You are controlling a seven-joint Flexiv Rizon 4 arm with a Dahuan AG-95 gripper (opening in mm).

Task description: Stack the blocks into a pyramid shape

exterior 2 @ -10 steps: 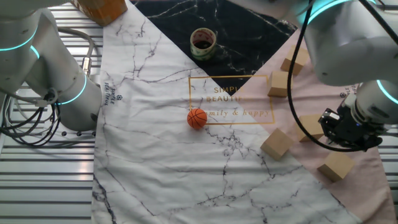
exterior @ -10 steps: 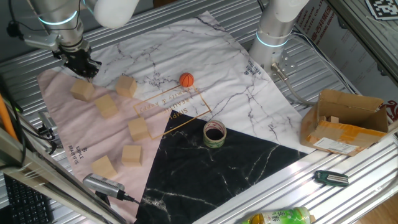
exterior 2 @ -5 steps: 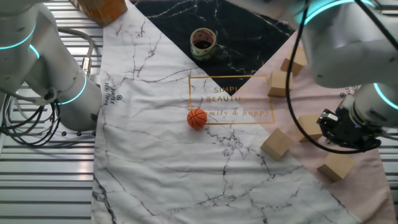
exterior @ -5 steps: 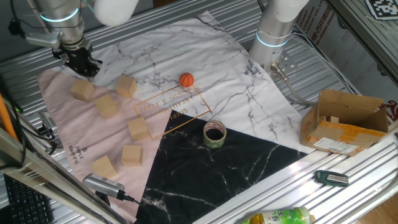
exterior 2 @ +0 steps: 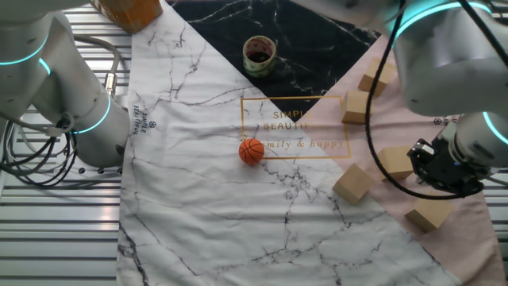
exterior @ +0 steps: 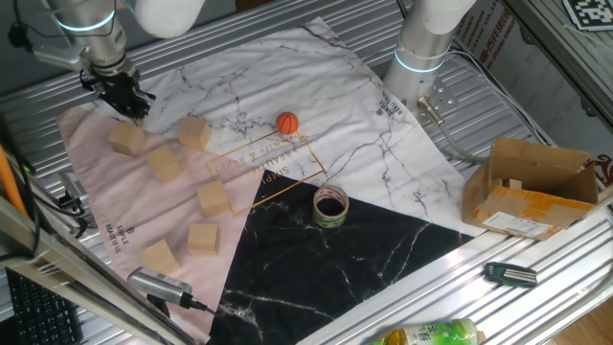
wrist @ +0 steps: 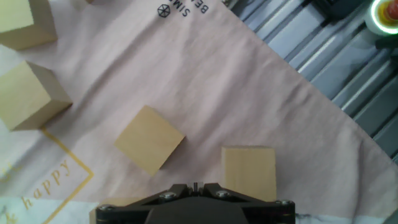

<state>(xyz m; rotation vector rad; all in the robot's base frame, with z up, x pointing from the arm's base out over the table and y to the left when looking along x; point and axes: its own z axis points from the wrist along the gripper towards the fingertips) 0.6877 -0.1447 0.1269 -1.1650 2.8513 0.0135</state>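
Note:
Six light-tan wooden blocks lie spread singly over the pink part of the cloth, none on top of another. The farthest-left block (exterior: 126,139) lies just below my gripper (exterior: 130,105), which hangs above the cloth with its fingers together and nothing in them. Others lie further along (exterior: 194,131), (exterior: 164,162), (exterior: 213,198), (exterior: 202,238), (exterior: 160,257). In the other fixed view the gripper (exterior 2: 441,170) hovers between a block (exterior 2: 394,161) and a block (exterior 2: 432,213). The hand view shows the shut gripper (wrist: 196,185) over two close blocks (wrist: 149,139), (wrist: 249,173).
An orange ball (exterior: 287,123) sits mid-cloth and a tape roll (exterior: 330,206) on the black part's edge. A second arm's base (exterior: 421,57) stands at the back. An open cardboard box (exterior: 536,187) is at the right, a green bottle (exterior: 426,335) in front, a metal tool (exterior: 163,285) near the front left.
My gripper has stayed where it was. The blocks have not moved.

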